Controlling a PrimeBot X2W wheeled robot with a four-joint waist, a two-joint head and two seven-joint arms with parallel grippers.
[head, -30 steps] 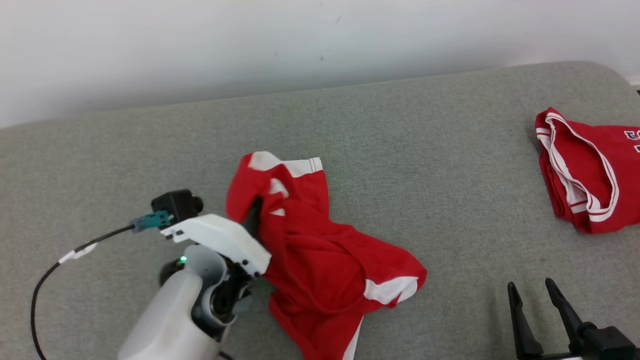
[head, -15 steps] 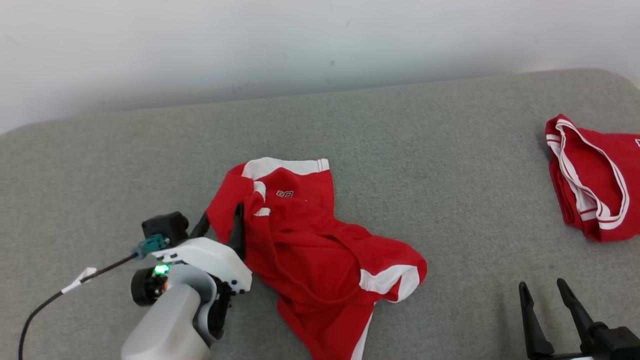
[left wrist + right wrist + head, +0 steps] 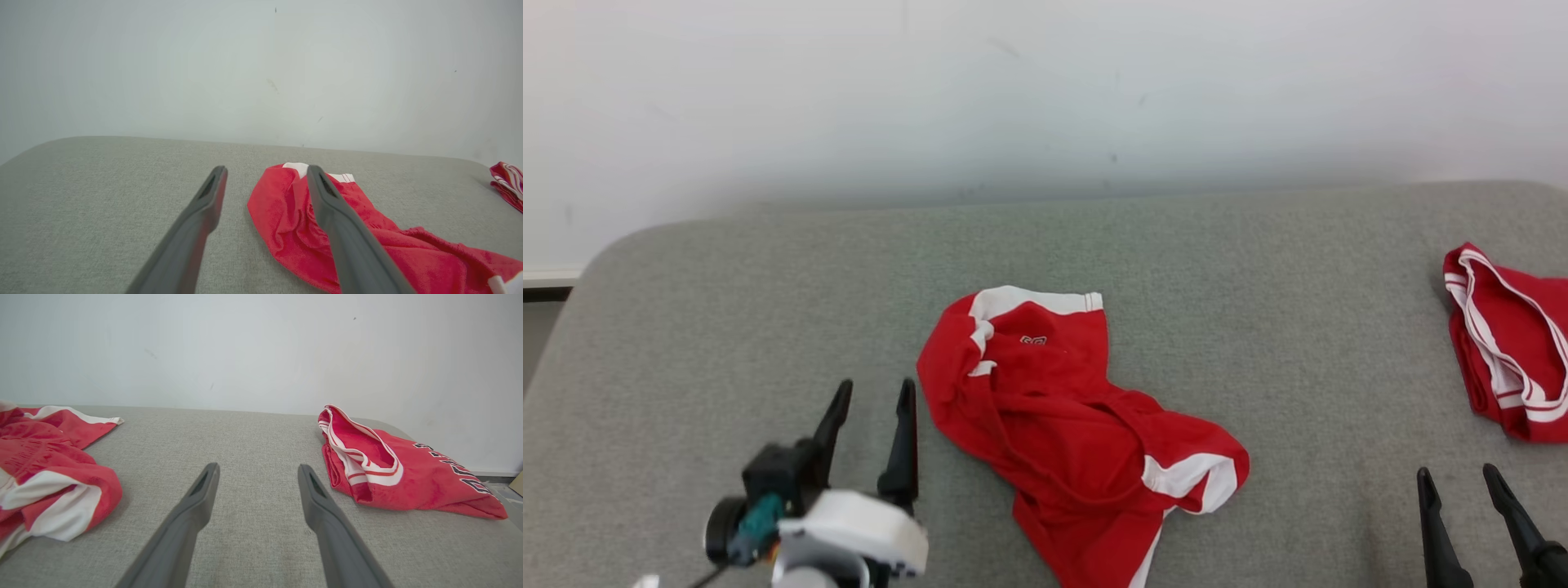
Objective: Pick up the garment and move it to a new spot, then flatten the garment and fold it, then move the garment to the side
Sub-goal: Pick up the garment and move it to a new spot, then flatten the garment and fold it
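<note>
Lying crumpled mid-cushion, the red garment looks light, limp, grippy; pinch its white-trimmed hem. Left gripper gapes wide and empty just beside it; right gripper also wide, well apart.

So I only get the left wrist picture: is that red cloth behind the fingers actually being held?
Observer: No. From the head camera the left fingers stand open beside the red garment, with grey cushion showing between them.
Operator: And the red scrap at my far right?
Observer: That is a second red garment, with white trim and dark lettering.
Operator: Is the other arm busy?
Observer: No. The right fingers are open and hold nothing. They point at the bare stretch between the two garments.
</note>
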